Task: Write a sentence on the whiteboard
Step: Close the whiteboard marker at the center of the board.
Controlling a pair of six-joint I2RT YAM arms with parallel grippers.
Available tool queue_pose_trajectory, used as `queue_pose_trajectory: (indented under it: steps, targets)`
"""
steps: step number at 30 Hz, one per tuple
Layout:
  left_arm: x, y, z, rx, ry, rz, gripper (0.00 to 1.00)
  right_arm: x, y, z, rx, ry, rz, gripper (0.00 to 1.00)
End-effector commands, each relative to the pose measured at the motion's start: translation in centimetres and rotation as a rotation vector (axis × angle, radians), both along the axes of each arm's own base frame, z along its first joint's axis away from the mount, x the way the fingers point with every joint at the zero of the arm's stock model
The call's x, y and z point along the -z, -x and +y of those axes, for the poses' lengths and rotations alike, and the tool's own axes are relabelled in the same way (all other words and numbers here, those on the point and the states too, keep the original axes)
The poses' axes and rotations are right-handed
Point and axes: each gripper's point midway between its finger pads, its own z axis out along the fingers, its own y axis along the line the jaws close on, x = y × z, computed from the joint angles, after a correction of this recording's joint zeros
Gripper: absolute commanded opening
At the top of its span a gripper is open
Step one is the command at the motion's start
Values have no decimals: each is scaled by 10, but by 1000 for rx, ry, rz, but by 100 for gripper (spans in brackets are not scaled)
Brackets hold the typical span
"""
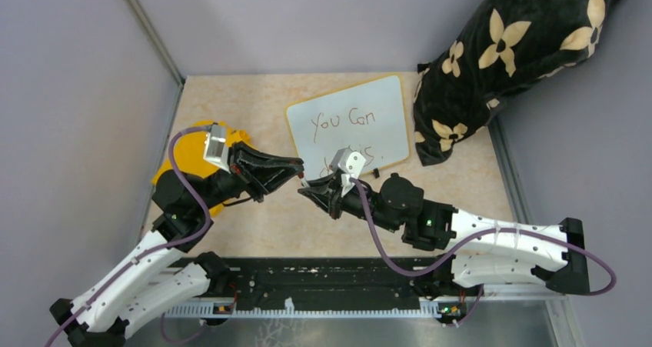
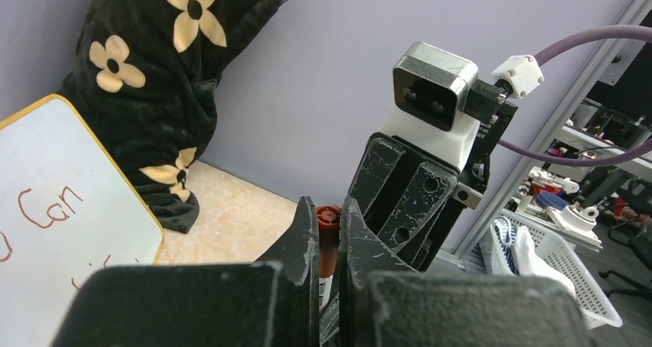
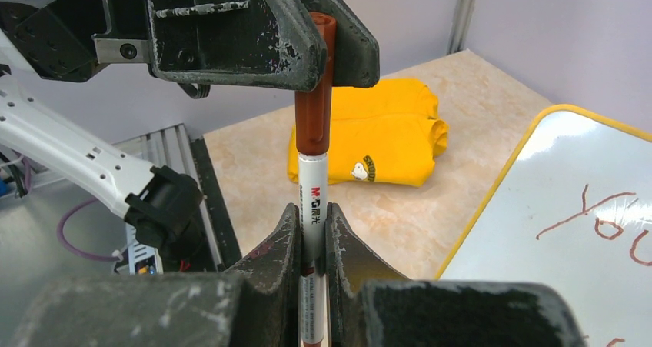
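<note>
The left gripper point(image 3: 329, 47) is pinched on the reddish-brown cap point(image 3: 314, 108) and the right gripper point(image 3: 311, 218) is clamped on the white marker barrel point(image 3: 311, 181). Both are over mid-tabletop point(image 1: 261, 224), just in front of the whiteboard point(image 1: 384, 101). The board sits toward the far edge and bears the sentence point(image 1: 342, 120). If the arms press or pull off the marker's axis, the cap may jam, or the barrel may slip free and smudge the writing.

We log whiteboard point(image 1: 392, 97) white, yellow-rimmed | sentence point(image 1: 344, 121) reddish-brown | cloth point(image 3: 369, 139) yellow | cushion point(image 1: 507, 62) black, cream-flowered | marker point(image 3: 314, 197) white | cap point(image 3: 314, 116) brown

Pale lilac-grey walls point(image 1: 307, 24) on left, far and right sides, metal corner post point(image 1: 150, 30) at far left, beige marbled tabletop point(image 1: 254, 108), black flower-print pillow point(image 1: 507, 55) propped in far right corner, white basket point(image 2: 584, 285) outside the enclosure
</note>
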Motion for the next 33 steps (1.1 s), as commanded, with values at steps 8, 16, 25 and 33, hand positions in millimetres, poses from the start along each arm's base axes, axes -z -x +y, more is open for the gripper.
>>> queue_pose_trajectory:
  steps: [8,16,25,33]
  targets:
    - [65,5,-14,100,-82,200,0,-84,-10,-13,76,-273,-64,0]
    - [93,9,-16,128,-98,283,0,-101,-15,-17,106,-331,-100,0]
    - [119,14,-22,155,-134,340,0,-121,-14,-16,100,-395,-126,0]
    - [139,19,-29,179,-160,377,0,-133,-15,-21,115,-442,-141,0]
